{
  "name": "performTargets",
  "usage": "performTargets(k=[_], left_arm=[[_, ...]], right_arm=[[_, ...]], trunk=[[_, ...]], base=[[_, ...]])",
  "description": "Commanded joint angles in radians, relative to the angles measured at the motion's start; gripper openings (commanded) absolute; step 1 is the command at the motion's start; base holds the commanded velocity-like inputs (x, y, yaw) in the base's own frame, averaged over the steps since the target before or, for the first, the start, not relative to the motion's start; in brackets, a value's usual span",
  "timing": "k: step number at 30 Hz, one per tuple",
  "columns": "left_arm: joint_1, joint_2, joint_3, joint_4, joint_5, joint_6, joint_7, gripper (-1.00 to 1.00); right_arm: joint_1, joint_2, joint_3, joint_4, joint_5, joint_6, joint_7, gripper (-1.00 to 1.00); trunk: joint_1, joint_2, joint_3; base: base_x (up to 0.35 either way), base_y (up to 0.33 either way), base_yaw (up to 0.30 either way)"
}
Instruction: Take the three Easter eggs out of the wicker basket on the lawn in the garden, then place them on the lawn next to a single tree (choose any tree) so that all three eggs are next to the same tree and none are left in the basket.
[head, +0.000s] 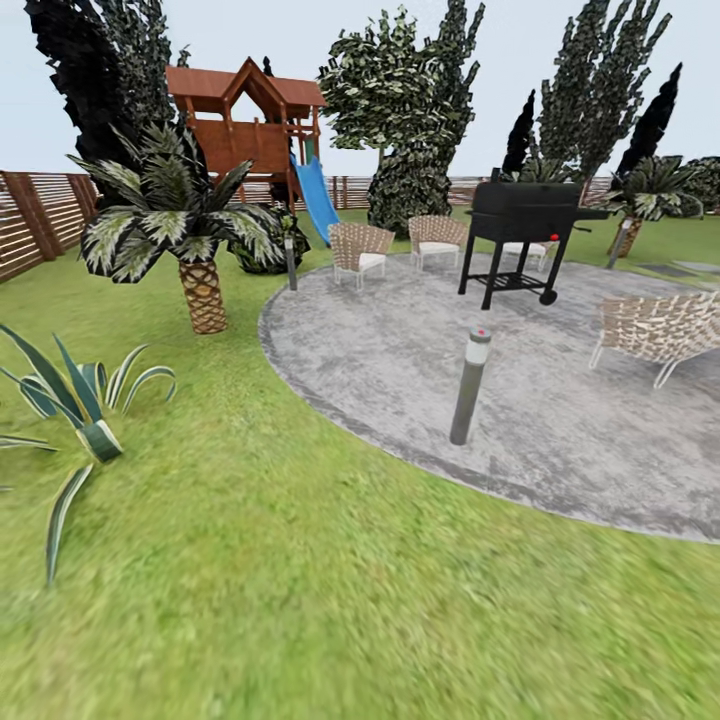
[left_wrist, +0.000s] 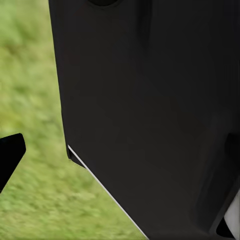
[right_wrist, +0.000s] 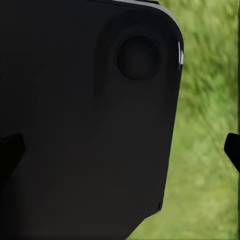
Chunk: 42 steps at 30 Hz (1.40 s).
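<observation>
The head view looks across the lawn of the garden toward a round grey paved patio. A short bollard light stands near the patio's near edge. On the patio are a black wheeled grill and four wicker chairs, one of which sits at the right edge of the view. A short palm with a patterned trunk stands on the grass left of the patio, and a spiky striped plant grows near the left edge. Behind the palm is a wooden playhouse with a blue slide. A tree with dark, pale-flecked foliage stands beyond the chairs, and a slatted fence runs along the left. In each wrist view a dark robot body panel blocks most of the frame, with blurred grass beside it. The left gripper shows one dark fingertip and the right gripper two, wide apart; the left gripper's state cannot be determined.
</observation>
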<state>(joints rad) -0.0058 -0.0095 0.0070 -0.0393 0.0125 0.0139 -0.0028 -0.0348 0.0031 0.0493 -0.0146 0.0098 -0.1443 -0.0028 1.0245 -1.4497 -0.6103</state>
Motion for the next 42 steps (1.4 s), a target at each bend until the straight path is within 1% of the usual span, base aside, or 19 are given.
performTargets(k=[1, 42], left_arm=[[0.0, 0.0, 0.001, -0.001, 0.001, 0.001, 0.0, 1.0], [0.0, 0.0, 0.001, -0.001, 0.001, 0.001, 0.0, 1.0]], right_arm=[[0.0, 0.0, 0.004, 0.001, 0.001, -0.003, 0.0, 1.0], [0.0, 0.0, 0.004, 0.001, 0.001, -0.003, 0.0, 1.0]], trunk=[[0.001, 0.0, -0.001], [0.001, 0.0, -0.001]], base=[[0.334, 0.0, 0.096], [0.334, 0.0, 0.004]])
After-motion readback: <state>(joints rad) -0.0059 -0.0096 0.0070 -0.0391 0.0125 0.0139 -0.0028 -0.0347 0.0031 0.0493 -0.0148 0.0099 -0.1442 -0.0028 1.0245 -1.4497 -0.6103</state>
